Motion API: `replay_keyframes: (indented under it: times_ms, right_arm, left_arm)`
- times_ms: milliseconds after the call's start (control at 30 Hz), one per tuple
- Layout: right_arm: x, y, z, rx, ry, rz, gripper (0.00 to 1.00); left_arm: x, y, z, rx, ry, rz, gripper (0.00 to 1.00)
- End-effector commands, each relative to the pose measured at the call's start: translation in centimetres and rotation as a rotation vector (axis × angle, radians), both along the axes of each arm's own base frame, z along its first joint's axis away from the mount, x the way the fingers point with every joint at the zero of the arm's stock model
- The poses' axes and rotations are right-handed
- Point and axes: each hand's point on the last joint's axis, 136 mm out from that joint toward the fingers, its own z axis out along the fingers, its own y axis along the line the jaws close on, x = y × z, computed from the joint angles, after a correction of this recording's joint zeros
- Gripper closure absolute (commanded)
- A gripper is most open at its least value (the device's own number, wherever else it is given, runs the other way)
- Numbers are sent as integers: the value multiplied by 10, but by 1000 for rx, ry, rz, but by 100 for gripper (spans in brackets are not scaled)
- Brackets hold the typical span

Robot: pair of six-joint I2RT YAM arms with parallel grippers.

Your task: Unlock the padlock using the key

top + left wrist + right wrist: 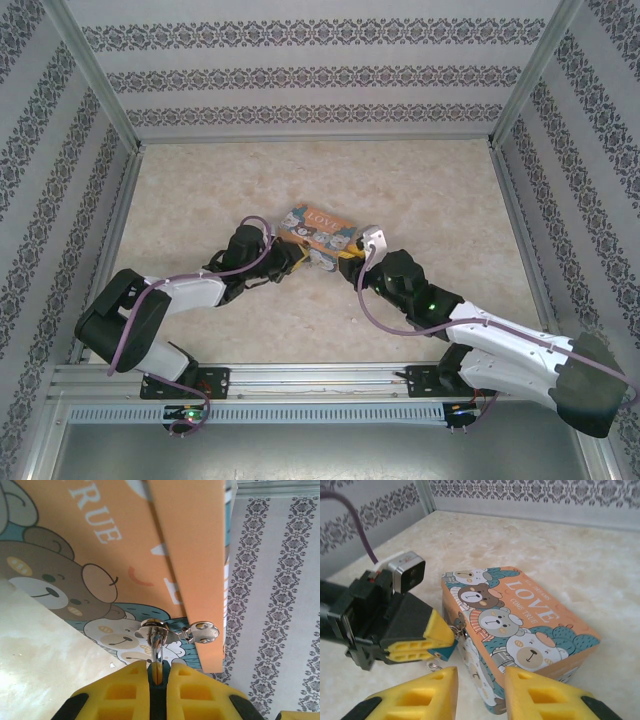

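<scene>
Left gripper pinched tight on the padlock, right at the latch on the side wall of the tin. The thin metal shackle reaches from its fingertips up to the latch. Small ring hangs just below. Right gripper jaws apart, holding nothing, just beside the tin's near corner. Tin lies flat on the table.

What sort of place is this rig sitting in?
Probably a purpose-built test booth, not a home: wallpaper-patterned panels in an aluminium frame box in a marble-look tabletop, with a metal rail along the near edge.
</scene>
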Motion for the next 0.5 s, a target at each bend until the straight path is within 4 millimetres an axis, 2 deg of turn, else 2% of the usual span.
replay_keyframes:
  times_ms: [0,133,200,267,333,467]
  right_arm:
    - [1,0,16,-176,-175,50,66]
    - [2,0,19,-292,-267,89,55]
    - [2,-1,20,-341,-306,106,46]
    - [1,0,20,-381,-335,124,29]
    - [1,0,19,-411,-356,136,3]
    - [1,-1,17,-450,-378,148,2]
  left_arm:
    - [-1,-14,13,-34,39,-19,100]
    - [-4,-14,15,1,84,17,100]
    - [-7,-11,13,38,118,42,100]
    - [-10,-7,13,86,154,61,100]
    - [-13,-3,14,139,185,83,100]
    - [-14,0,17,147,233,126,100]
